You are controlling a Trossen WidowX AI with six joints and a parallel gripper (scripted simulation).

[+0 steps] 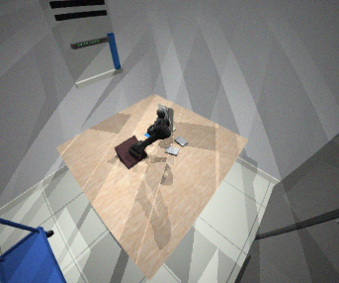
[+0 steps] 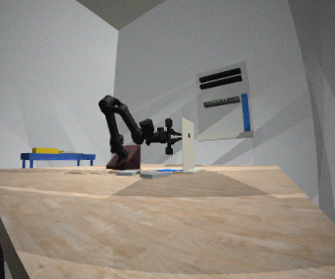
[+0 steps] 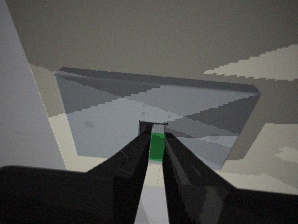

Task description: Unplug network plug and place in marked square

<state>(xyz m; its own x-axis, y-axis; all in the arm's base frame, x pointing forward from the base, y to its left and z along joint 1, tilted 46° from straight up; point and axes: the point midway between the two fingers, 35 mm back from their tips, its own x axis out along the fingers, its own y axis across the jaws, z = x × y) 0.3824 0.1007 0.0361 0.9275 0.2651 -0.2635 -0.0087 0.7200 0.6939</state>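
The upright panel (image 1: 171, 120) (image 2: 188, 151) (image 3: 107, 120) stands in front of my gripper (image 2: 180, 137) (image 3: 157, 138). The green plug (image 3: 157, 150) is at the panel's dark socket (image 3: 145, 124). My fingers are drawn close together on both sides of the plug, one above and one below it, and appear shut on it. The fingers hide most of the plug, and I cannot make out how far down its tab is. A flat blue patch (image 1: 147, 135) (image 2: 168, 170), apparently the marked square, lies on the table below the arm.
Two flat grey pieces, one (image 1: 181, 141) and another (image 1: 172, 150), lie on the table (image 1: 194, 173) (image 2: 177, 219) near the panel. A maroon block (image 1: 125, 151) (image 2: 134, 157) is by the arm's base. The wall rack (image 1: 90, 49) (image 2: 226, 117) is beyond the table.
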